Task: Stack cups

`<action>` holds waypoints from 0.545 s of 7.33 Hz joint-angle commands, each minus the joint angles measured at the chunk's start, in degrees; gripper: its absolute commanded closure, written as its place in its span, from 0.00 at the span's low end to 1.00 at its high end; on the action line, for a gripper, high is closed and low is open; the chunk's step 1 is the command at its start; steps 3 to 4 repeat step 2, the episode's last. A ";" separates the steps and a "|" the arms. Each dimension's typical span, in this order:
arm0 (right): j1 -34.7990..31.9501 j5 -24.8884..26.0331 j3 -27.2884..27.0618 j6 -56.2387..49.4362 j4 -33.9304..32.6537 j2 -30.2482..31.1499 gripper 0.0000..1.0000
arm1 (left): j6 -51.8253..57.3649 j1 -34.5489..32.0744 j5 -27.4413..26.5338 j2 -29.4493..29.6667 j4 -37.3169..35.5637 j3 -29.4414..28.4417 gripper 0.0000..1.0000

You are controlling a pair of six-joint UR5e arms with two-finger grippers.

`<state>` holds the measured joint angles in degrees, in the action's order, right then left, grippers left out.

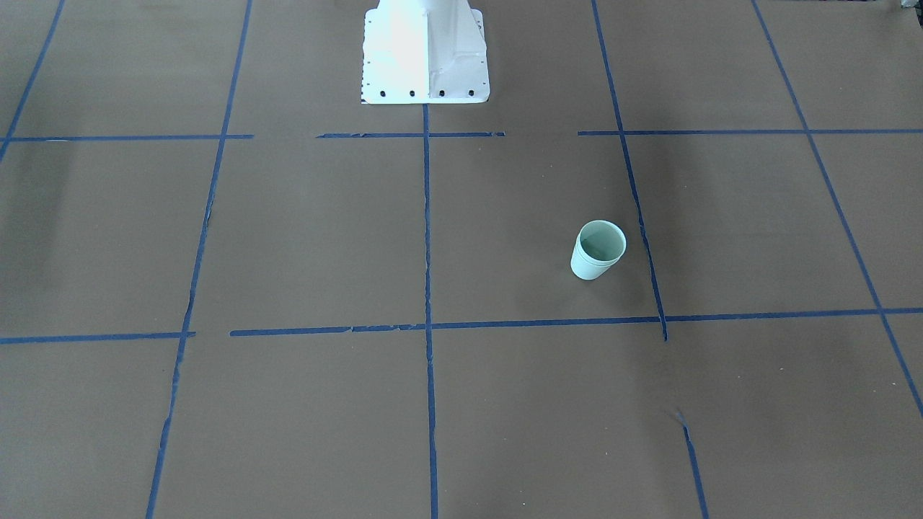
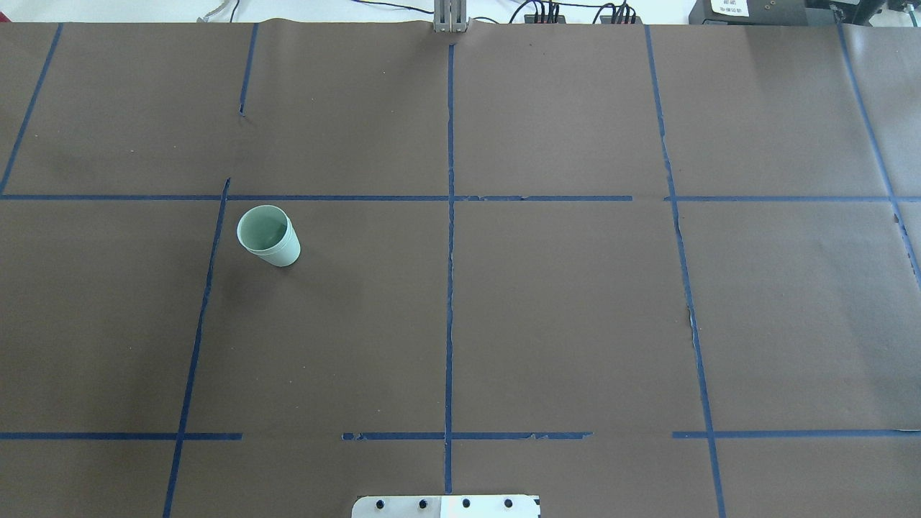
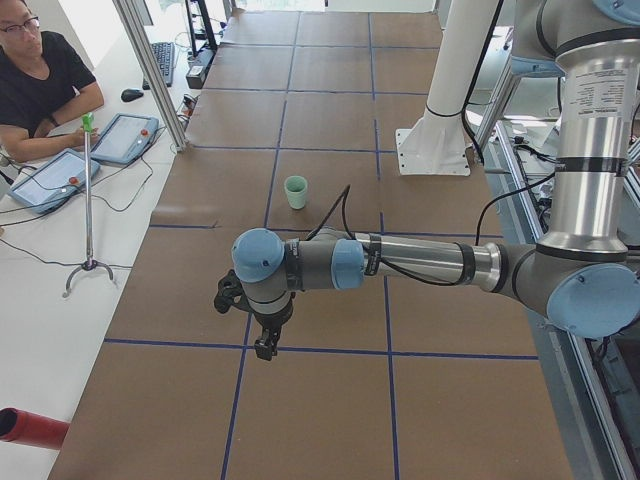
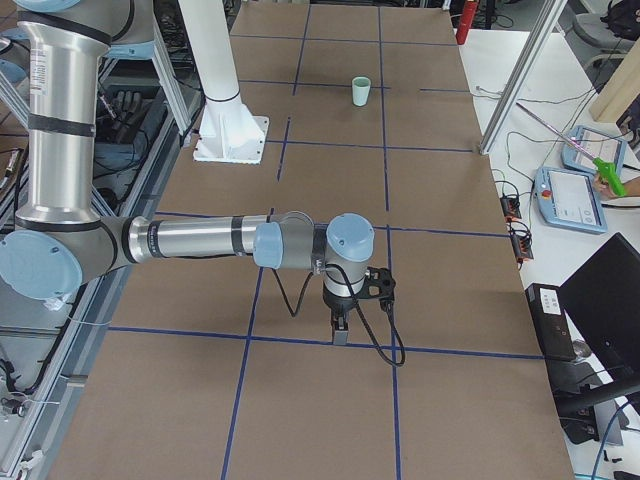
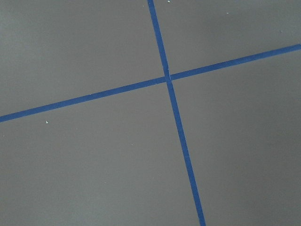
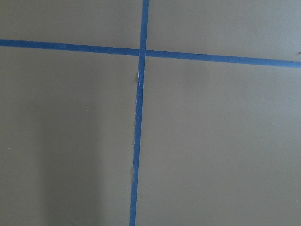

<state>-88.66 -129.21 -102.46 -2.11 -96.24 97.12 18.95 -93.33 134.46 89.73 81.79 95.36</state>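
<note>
The pale mint-green cups stand upright as one stack on the brown table, one nested in the other, with a double rim line showing. The stack also shows in the overhead view, the exterior left view and the exterior right view. My left gripper shows only in the exterior left view, pointing down over a tape crossing, well away from the cups. My right gripper shows only in the exterior right view, pointing down far from the cups. I cannot tell whether either is open or shut. Both wrist views show only bare table and blue tape.
The white robot base stands at the table's robot side. Blue tape lines grid the brown paper. An operator sits beside the table with tablets. A thin stand and a red cylinder are off the table.
</note>
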 commanded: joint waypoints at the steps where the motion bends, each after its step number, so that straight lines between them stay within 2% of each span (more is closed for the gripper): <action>1: -0.02 0.01 -0.02 0.00 0.00 0.00 0.00 | -0.31 0.08 0.19 0.19 0.04 -0.27 0.00; 4: -0.02 0.01 -0.02 0.00 0.00 0.00 0.00 | -0.23 0.08 0.19 0.10 0.04 0.00 0.00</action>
